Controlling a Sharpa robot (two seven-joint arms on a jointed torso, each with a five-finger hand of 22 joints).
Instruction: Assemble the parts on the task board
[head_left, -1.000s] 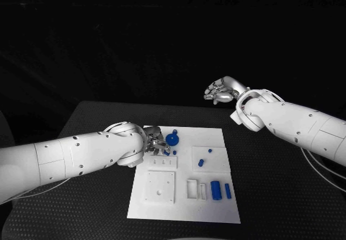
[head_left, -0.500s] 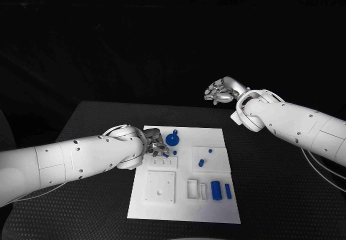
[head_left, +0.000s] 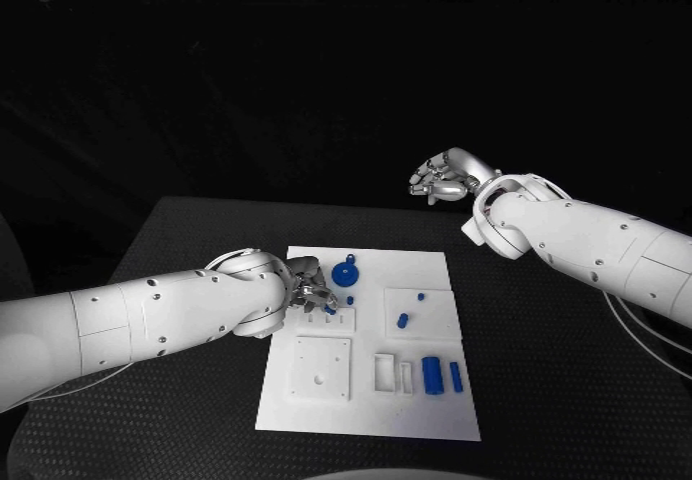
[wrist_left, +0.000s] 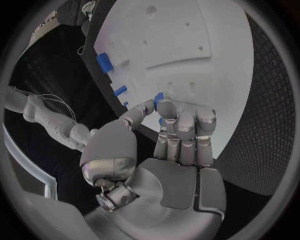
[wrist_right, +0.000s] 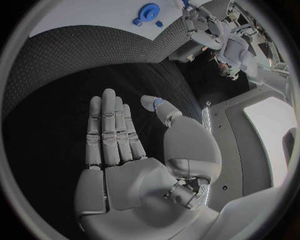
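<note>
Both hands differ: left hand fingers pinch a small blue part; right hand fingers spread, holding nothing.

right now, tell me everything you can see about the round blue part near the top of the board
The round blue part is a flat disc, plastic by its look, with a short stem sticking out toward the far edge of the task board. It lies flat on the white plate near its far end, beside the left hand, which does not touch it. The right wrist view shows it with lobed edges and a small blue piece close beside it. Nothing holds it.
</note>
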